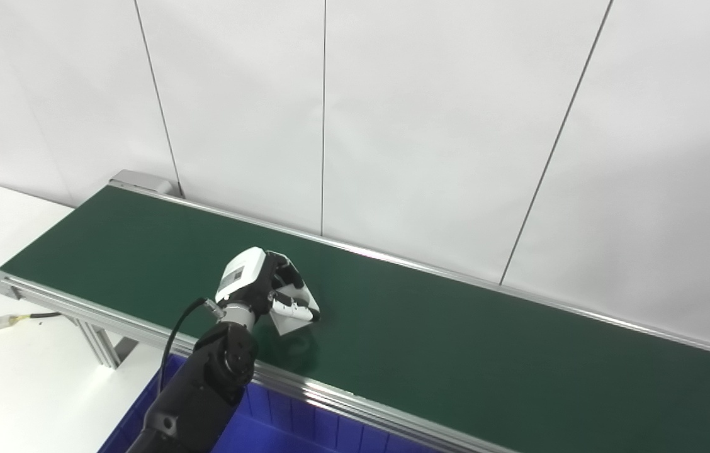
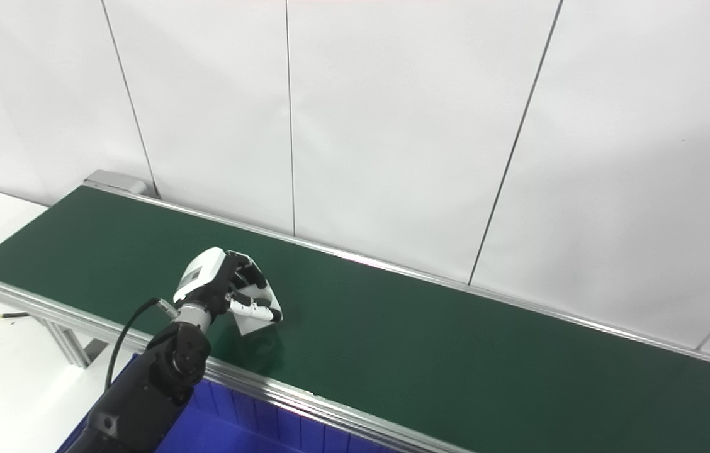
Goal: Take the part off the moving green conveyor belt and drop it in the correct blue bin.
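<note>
My left hand (image 1: 264, 286) is over the near half of the green conveyor belt (image 1: 456, 340), also seen in the right eye view (image 2: 226, 286). Its fingers (image 1: 295, 305) are closed around a flat white part (image 1: 289, 321), which it holds tilted just above the belt; the part also shows in the right eye view (image 2: 253, 323). Most of the part is hidden by the fingers. The right hand is not in view.
A blue bin (image 1: 279, 428) sits below the belt's near rail (image 1: 342, 399), under my left arm. A white table (image 1: 9, 352) with a cable (image 1: 2, 322) lies at the left. A white panel wall stands behind the belt.
</note>
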Robot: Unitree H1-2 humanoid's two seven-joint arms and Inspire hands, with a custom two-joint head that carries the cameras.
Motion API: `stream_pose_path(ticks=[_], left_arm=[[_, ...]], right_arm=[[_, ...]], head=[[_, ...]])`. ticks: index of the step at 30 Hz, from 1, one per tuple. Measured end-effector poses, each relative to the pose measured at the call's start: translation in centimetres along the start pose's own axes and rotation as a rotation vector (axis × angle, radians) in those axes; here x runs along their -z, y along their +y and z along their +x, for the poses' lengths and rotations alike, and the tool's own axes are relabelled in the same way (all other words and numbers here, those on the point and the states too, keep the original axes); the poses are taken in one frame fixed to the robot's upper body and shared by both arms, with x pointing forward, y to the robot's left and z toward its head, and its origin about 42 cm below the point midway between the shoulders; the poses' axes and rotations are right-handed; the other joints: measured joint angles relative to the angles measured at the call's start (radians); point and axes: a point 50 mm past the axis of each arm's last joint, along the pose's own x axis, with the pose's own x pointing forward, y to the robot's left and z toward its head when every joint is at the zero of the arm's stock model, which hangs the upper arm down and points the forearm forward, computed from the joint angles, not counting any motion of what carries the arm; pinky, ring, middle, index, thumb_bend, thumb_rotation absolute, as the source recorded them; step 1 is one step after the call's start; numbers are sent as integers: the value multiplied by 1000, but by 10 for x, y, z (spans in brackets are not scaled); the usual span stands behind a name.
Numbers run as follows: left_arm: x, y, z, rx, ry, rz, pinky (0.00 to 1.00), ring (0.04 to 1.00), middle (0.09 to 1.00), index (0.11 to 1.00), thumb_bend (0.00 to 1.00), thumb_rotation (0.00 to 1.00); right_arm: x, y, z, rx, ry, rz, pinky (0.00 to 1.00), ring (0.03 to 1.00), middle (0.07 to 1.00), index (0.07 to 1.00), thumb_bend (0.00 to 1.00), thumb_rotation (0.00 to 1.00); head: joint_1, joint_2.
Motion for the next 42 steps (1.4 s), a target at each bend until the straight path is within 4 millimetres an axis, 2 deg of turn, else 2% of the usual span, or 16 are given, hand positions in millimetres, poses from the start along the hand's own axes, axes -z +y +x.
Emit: stream_pose_path(ticks=[6, 10, 15, 16, 19, 25, 27, 29, 30, 31, 34, 36, 38, 40, 42], left_arm=[[-12, -7, -36, -55, -92, -165, 361, 444, 504, 490, 473, 0], [-23, -3, -52, -82, -183, -236, 361, 430, 509, 491, 472, 0], [-25, -6, -72, -75, -248, -334, 375, 440, 509, 486, 473, 0], [-23, -9, -76, -65, -249, -352, 387, 442, 507, 484, 473, 0], [-22, -10, -87, -38, -263, -382, 369, 434, 507, 491, 472, 0], [-20, -17, -96, 15, -324, -406, 362, 435, 506, 494, 472, 0], [-16, -21, -98, 46, -318, -401, 368, 438, 507, 490, 472, 0], [-11, -24, -103, 78, -304, -412, 356, 429, 504, 496, 472, 0], [-7, -26, -105, 93, -298, -415, 355, 428, 504, 496, 472, 0], [-4, -29, -107, 107, -292, -417, 355, 429, 504, 497, 472, 0], [2, -31, -110, 133, -277, -433, 367, 441, 509, 491, 472, 0], [3, -32, -112, 150, -277, -439, 355, 430, 506, 498, 471, 0], [3, -33, -113, 161, -287, -439, 382, 441, 511, 484, 473, 0], [2, -34, -115, 177, -295, -447, 404, 454, 509, 475, 473, 0], [3, -36, -118, 192, -305, -458, 414, 460, 505, 472, 474, 0]], right_arm=[[-5, -1, 0, 5, -16, 4, 778, 855, 871, 829, 1000, 437], [-6, -1, -1, 9, -19, 3, 770, 850, 867, 822, 1000, 448], [-7, -3, -6, 21, -15, 3, 761, 845, 860, 814, 1000, 453], [-8, -2, -5, 21, -18, 4, 765, 846, 861, 815, 1000, 444], [-14, -2, -4, 28, -40, 13, 778, 856, 866, 823, 1000, 419], [-22, -2, -3, 44, -64, 26, 785, 854, 866, 822, 1000, 403], [-24, -1, -5, 52, -66, 26, 792, 856, 866, 822, 1000, 400], [-28, 0, -7, 59, -76, 28, 814, 873, 878, 832, 993, 385], [-29, 1, -9, 54, -75, 30, 816, 874, 879, 832, 991, 383], [-29, 2, -10, 49, -74, 33, 820, 878, 882, 835, 985, 378], [-33, 3, -11, 42, -83, 39, 829, 886, 887, 840, 960, 369], [-37, 4, -10, 51, -94, 42, 825, 882, 885, 842, 948, 381], [-38, 6, -9, 56, -96, 40, 820, 875, 882, 841, 961, 397], [-39, 9, -8, 53, -98, 42, 820, 875, 883, 842, 967, 408], [-42, 10, -7, 50, -105, 45, 824, 879, 887, 844, 973, 419]], head=[[-34, 21], [-64, 43], [-95, 69], [-107, 98], [-129, 127], [-199, 192], [-209, 198], [-242, 222], [-242, 222], [-262, 244], [-282, 258], [-299, 270], [-324, 297], [-327, 304], [-340, 328]])
